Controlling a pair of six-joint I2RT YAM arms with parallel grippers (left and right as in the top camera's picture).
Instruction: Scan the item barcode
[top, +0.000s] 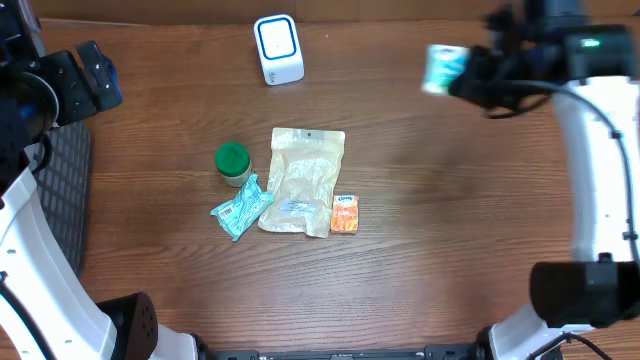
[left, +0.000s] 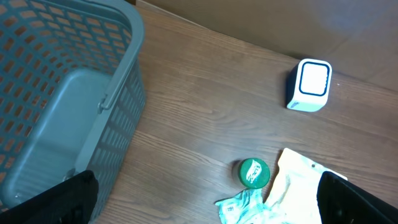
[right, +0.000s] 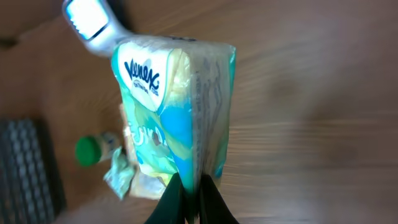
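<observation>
Evidently, a teal-and-white plastic tissue pack (right: 168, 106) is pinched aloft by the right gripper (right: 186, 198) to the right of the white boxy scanner (top: 278, 48), the left gripper (top: 98, 72) spread wide.

The one word that can be read is the brand "Kleenex", in dark blue slanted letters on a white patch near the top of the tissue pack (right: 168, 112), seen in the right wrist view. Larger pale lettering runs below it on the blue and green wrapper, but it is too blurred to read.

On the desk, the small orange packet (top: 345, 214) bears a blue mark, the green lid (left: 254, 172) a white print, the clear pouch (top: 305, 180) a pale label and the teal wrapper (top: 241, 207) dark print. All of these are too small to read.
</observation>
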